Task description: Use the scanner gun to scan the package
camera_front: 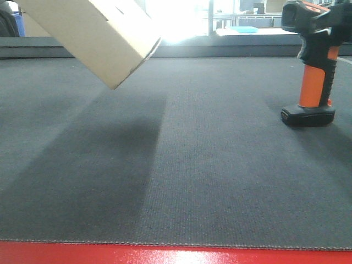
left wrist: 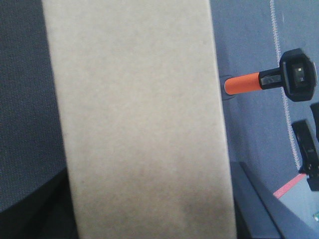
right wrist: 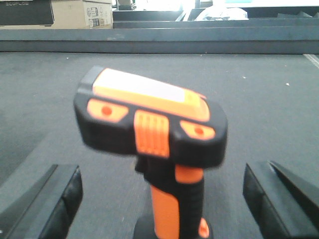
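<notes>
1. package (camera_front: 93,33): plain tan cardboard box with unmarked faces. Raised clear of the desk (camera_front: 192,165) at far left, tilted, one corner lowest.
2. scanner gun (camera_front: 313,71): black head and base, orange grip and buttons, pale top panel. Stands upright on its base on the desk, far right, well apart from the package.

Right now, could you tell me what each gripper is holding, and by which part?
The left gripper holds the box aloft; where it grips is hidden. The right gripper is open on either side of the standing scanner, holding nothing.
</notes>
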You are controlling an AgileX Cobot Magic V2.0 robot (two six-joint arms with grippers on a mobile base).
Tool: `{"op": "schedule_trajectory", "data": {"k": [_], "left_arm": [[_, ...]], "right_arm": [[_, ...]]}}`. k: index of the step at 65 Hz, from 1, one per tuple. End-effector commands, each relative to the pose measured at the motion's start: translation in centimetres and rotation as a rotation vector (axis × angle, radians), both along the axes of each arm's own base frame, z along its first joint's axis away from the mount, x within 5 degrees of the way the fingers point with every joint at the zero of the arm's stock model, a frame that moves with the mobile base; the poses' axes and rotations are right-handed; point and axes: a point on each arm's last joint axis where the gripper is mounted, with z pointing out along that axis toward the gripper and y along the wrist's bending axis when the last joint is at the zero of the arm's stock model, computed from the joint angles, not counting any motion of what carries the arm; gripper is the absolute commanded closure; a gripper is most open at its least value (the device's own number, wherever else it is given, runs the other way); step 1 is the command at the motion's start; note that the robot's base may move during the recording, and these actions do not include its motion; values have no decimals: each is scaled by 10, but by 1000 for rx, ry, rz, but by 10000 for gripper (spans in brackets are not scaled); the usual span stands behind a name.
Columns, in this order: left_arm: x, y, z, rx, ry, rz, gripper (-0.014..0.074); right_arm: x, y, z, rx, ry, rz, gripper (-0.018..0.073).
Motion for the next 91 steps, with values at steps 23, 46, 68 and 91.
{"op": "schedule_trajectory", "data": {"k": [23,46,68,91], "left_arm": [[-2,1,5,-3,-14,9,707],[-2,1,5,2,-14,9,707],[-2,1,5,6,-14,9,707],[-2,1,5,6,-14,9,707]], "right_arm": [[24,1,-17,7,57,-14,-1],[37,1,-30,99,52,-46,-1],[38,0,-25,98,-12,-55,-1],[49,-1,-34,102,-7,-74,-1]]}}
